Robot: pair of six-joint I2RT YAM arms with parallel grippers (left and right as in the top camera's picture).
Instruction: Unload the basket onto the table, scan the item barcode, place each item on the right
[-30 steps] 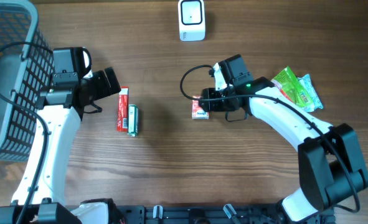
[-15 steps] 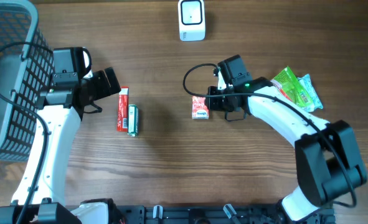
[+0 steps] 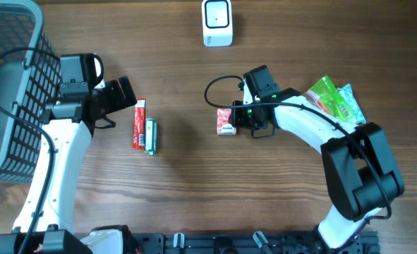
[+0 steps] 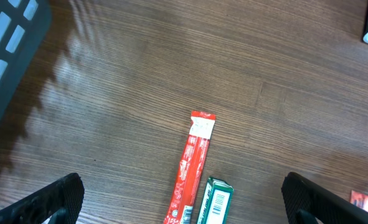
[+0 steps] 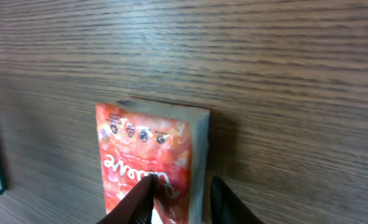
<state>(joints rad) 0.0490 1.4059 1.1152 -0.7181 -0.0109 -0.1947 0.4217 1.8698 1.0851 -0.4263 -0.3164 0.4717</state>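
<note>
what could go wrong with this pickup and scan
1. The right end effector straddles only one edge of the red packet and sits partly over its printed face, so the packet may twist or slip when it is lifted.
2. No barcode shows on the packet's upper face, so it might reach the scanner turned the wrong way and fail to read.

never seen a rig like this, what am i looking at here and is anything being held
Two white-and-black robot arms work at a wooden table. One picture looks straight down; the others come from cameras on each wrist. On the table: a grey mesh basket, a white scanner, a red stick packet, a small green box, green snack packets and a small red pouch. The left gripper is open and empty. The right gripper straddles the red pouch's edge; a firm grip is unclear.
</note>
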